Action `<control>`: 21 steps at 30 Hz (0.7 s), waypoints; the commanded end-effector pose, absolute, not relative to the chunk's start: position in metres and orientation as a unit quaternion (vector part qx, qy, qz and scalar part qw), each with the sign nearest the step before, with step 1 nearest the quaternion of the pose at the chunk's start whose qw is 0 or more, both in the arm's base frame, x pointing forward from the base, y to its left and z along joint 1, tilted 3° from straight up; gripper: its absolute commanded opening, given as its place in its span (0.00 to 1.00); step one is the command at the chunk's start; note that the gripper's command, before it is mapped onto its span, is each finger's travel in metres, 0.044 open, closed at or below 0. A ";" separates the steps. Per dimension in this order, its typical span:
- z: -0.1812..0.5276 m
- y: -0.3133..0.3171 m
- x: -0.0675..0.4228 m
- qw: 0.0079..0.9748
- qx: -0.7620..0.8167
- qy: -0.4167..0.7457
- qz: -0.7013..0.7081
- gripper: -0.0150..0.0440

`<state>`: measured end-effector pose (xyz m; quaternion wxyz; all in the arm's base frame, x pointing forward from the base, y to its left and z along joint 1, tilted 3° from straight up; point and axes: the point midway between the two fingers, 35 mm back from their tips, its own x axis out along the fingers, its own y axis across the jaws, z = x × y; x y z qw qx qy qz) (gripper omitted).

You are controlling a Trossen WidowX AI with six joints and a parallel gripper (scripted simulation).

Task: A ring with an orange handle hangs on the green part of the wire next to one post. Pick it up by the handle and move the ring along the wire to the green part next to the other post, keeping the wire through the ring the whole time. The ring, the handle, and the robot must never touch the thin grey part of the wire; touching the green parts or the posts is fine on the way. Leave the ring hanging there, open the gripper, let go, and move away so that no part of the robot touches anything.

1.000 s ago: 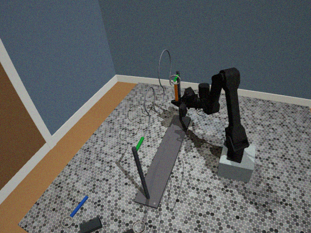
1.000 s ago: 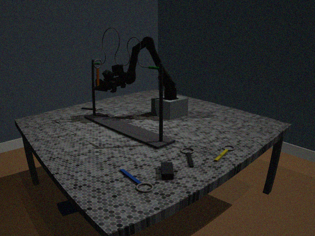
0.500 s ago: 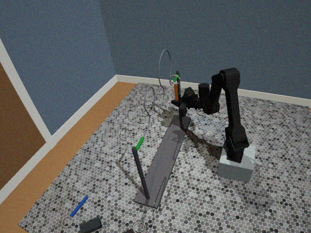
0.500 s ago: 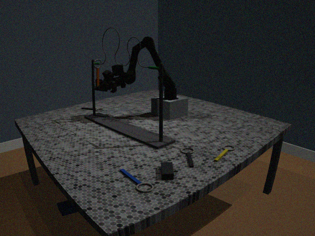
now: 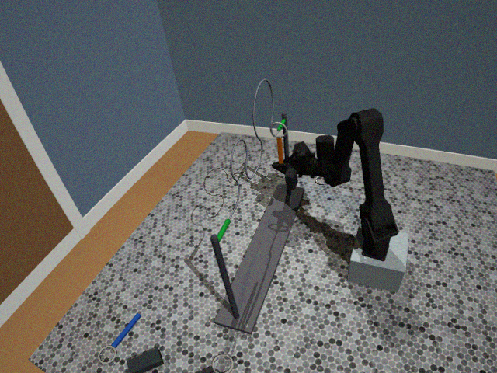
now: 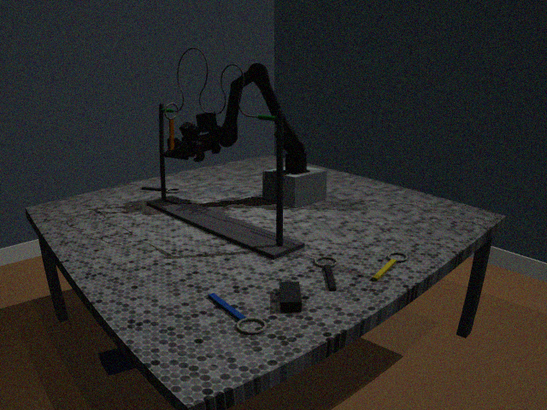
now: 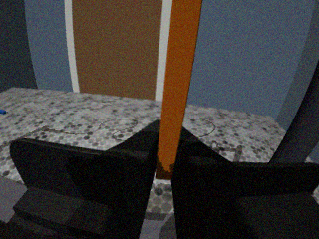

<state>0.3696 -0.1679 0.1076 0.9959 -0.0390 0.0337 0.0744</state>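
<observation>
The ring [image 5: 279,128] [image 6: 171,108] hangs on the green wire part [image 5: 281,123] [image 6: 167,108] next to the far post [image 5: 286,136] [image 6: 161,149]. Its orange handle [image 5: 280,150] [image 6: 171,133] [image 7: 179,67] points straight down. My gripper [image 5: 282,163] [image 6: 173,149] [image 7: 165,126] is shut on the handle's lower end. The thin grey wire [image 5: 262,120] [image 6: 191,73] loops away toward the other green part [image 5: 223,229] [image 6: 265,117] at the near post [image 5: 224,277] [image 6: 279,180]. Both posts stand on a dark base board [image 5: 261,256] [image 6: 220,225].
The arm's grey base block [image 5: 377,265] [image 6: 296,185] stands beside the board. Spare rings with a blue handle [image 5: 125,331] [image 6: 227,307], a yellow handle [image 6: 383,269] and a dark handle [image 6: 329,275], and a dark block [image 5: 144,360] [image 6: 290,296], lie near the table's front edge.
</observation>
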 end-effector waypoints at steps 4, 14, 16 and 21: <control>0.108 -0.159 0.367 0.996 -0.036 0.033 0.072 0.00; 0.107 -0.146 0.365 0.997 -0.023 0.033 0.073 0.00; 0.107 -0.143 0.365 0.997 -0.018 0.033 0.073 0.00; 0.106 -0.133 0.364 0.997 0.001 0.034 0.074 0.00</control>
